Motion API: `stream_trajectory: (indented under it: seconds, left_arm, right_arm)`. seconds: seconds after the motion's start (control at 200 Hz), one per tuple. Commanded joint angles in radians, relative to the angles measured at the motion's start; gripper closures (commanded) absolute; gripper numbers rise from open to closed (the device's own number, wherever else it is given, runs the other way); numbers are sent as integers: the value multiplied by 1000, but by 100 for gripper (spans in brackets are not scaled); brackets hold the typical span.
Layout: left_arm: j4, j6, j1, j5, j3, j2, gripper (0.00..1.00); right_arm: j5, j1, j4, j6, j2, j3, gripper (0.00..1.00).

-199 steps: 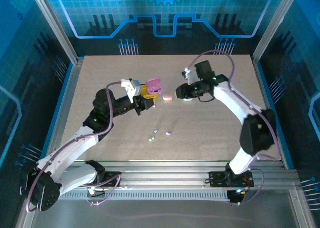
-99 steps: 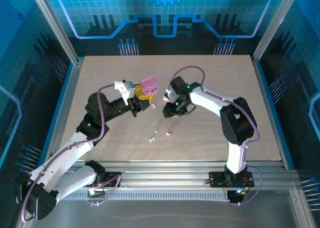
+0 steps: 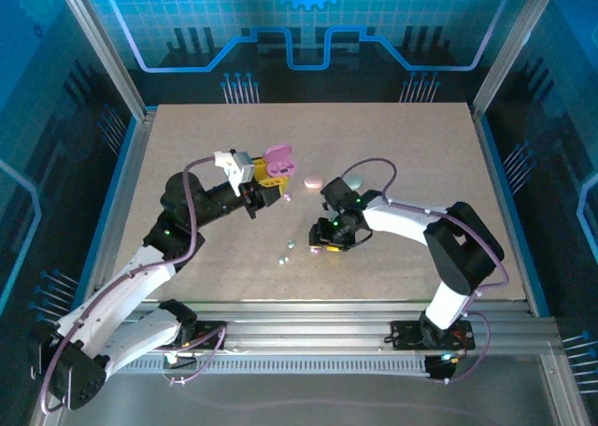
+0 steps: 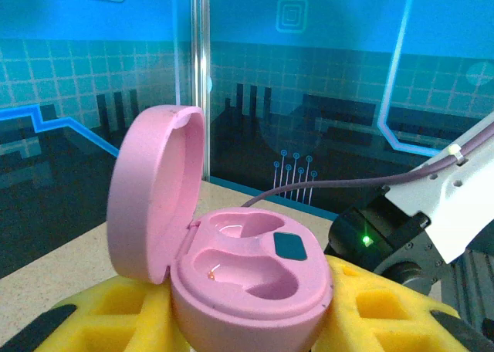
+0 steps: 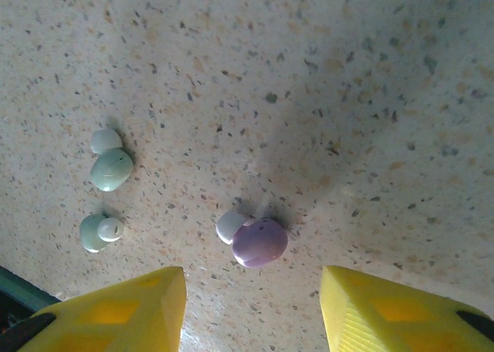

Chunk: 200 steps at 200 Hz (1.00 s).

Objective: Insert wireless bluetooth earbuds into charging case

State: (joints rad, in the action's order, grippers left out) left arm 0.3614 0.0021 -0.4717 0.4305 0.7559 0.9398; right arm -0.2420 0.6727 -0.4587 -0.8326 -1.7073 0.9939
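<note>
Pickup of the purple earbud (image 5: 259, 242) is the step: my right hand (image 5: 253, 306) hovers over it on the worktop (image 5: 347, 74), fingers apart, empty. My left hand (image 3: 266, 185) clamps the open pink case (image 4: 247, 282). Next I'd lower, straddle it and pinch gently.

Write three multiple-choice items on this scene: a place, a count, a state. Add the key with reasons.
1. The purple earbud lies: A. inside a case; B. on the frame rail; C. on the table below the right hand.
2. Mint earbuds beside it: A. one; B. two; C. four.
3. The pink case in the left hand is: A. open, wells empty; B. closed; C. open, wells filled.
Key: 1 C, it rests on speckled table ahead of the yellow fingers; 2 B, two show left of it; 3 A, lid up, both wells bare.
</note>
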Motion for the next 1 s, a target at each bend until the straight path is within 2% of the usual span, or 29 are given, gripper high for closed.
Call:
stream_trajectory:
  seconds: [0.0,0.25,0.996]
  left_arm:
    - [9,23,6,7,-10,3,65]
    - [8,22,6,9,-7,8,65]
    - [11,15,6,16,1,22,65]
  right_arm:
    - [10,26,66,-99,12,-40,50]
    - [-26,37,110,-111,-31,-32,55]
    - [-13,48,147,-86,-72,21,62]
